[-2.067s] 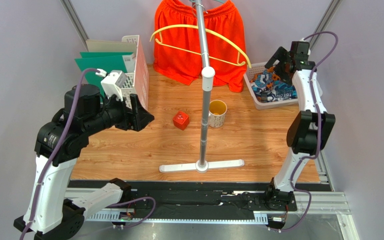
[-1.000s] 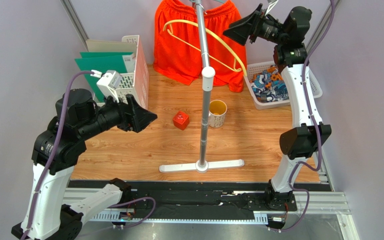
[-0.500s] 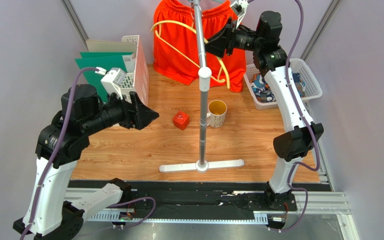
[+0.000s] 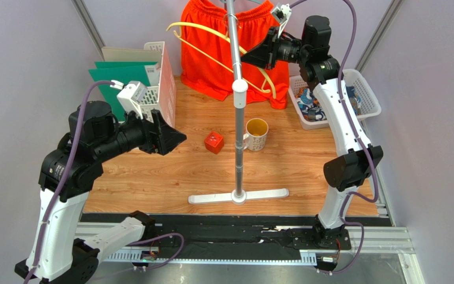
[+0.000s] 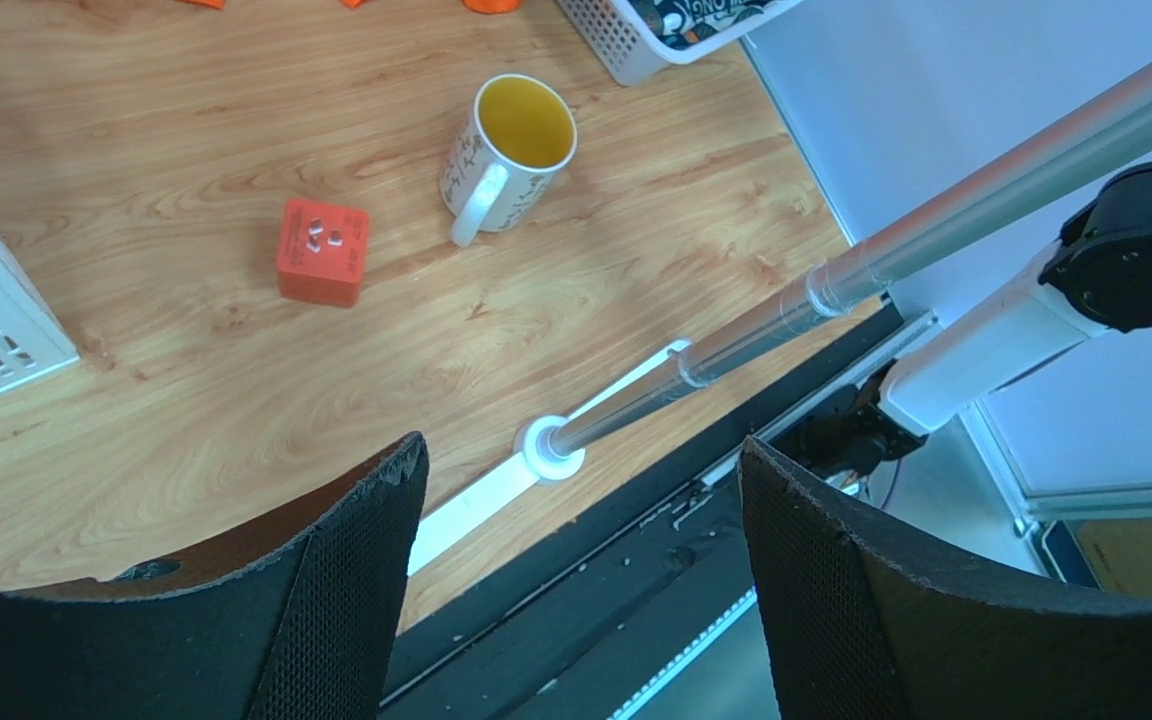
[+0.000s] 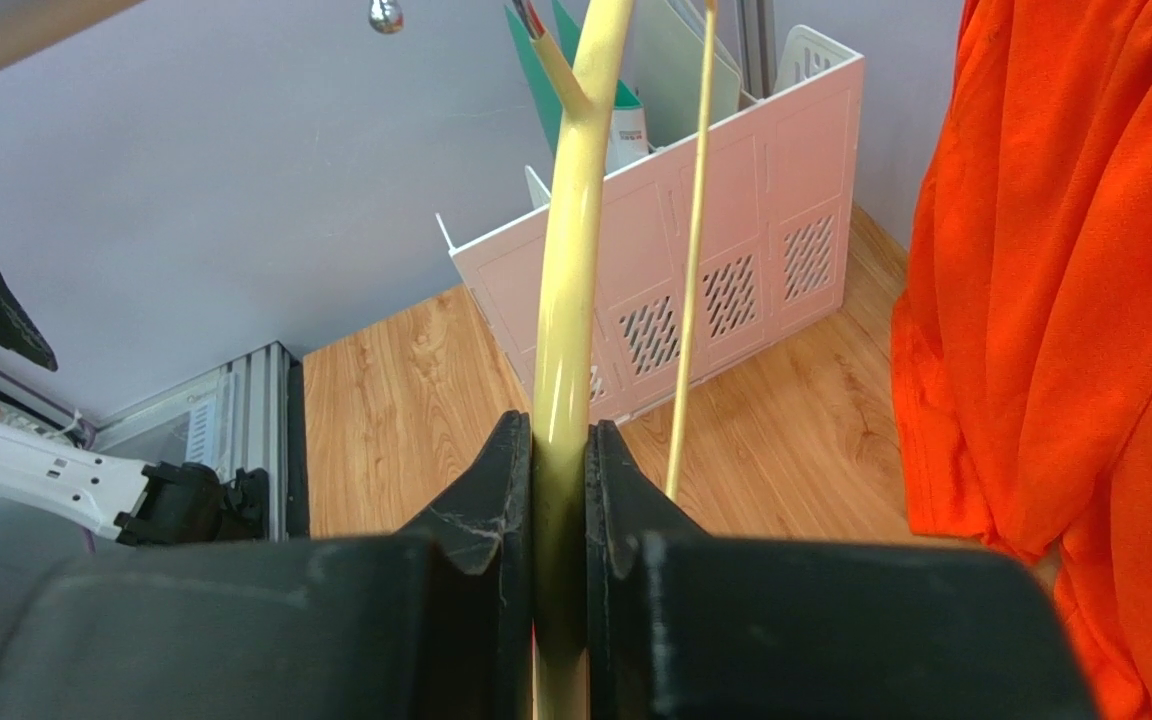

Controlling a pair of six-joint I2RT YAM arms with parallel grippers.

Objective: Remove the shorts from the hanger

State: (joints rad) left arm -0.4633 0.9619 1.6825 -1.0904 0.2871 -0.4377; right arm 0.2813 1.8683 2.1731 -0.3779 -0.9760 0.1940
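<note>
Tabletop (image 4: 152,177) is a light wood-grain surface. The clothes stand (image 4: 238,196) sits on it by a flat white T-shaped base, crossbar toward the near edge. Everything else, relative to that stand:

- A white printed mug (image 4: 256,134) with a yellow inside stands upright, just behind the base and slightly right.
- A small orange-red cube (image 4: 214,142) with white marks on top is just behind and left.
- A white perforated file rack (image 4: 165,89) is well back on the left.
- A white mesh basket (image 4: 370,97) is well back on the right.
</note>
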